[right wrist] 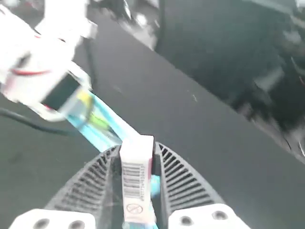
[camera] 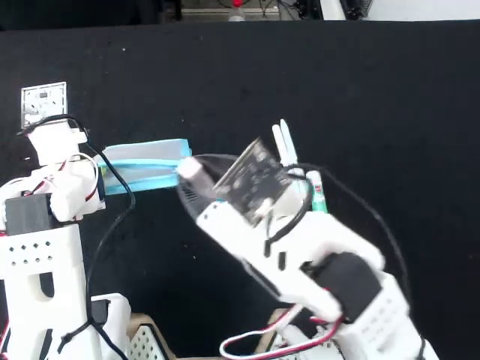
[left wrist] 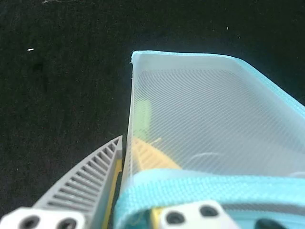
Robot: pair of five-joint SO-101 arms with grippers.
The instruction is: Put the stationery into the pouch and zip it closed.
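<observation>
The pouch (camera: 146, 166) is light blue with a see-through mesh side (left wrist: 200, 114) and lies at the left of the black table. My left gripper (left wrist: 127, 149) is shut on the pouch's end, one grey ribbed finger (left wrist: 90, 183) against its side. A green item and the gripper's own yellow-padded finger (left wrist: 142, 117) show faintly through the mesh. My right gripper (right wrist: 137, 149) is shut on a white barcode-labelled block (right wrist: 135, 176). It holds the block (camera: 189, 168) just off the pouch's right end (right wrist: 97, 125). Two white pens (camera: 283, 142) and a green-capped marker (camera: 318, 193) lie behind the right arm.
The left arm's small white-framed camera board shows at the far left. A dark cable (camera: 120, 214) loops from the left arm across the table. The left arm's body (right wrist: 43, 71) stands close beside the pouch. Open black tabletop stretches to the back and right.
</observation>
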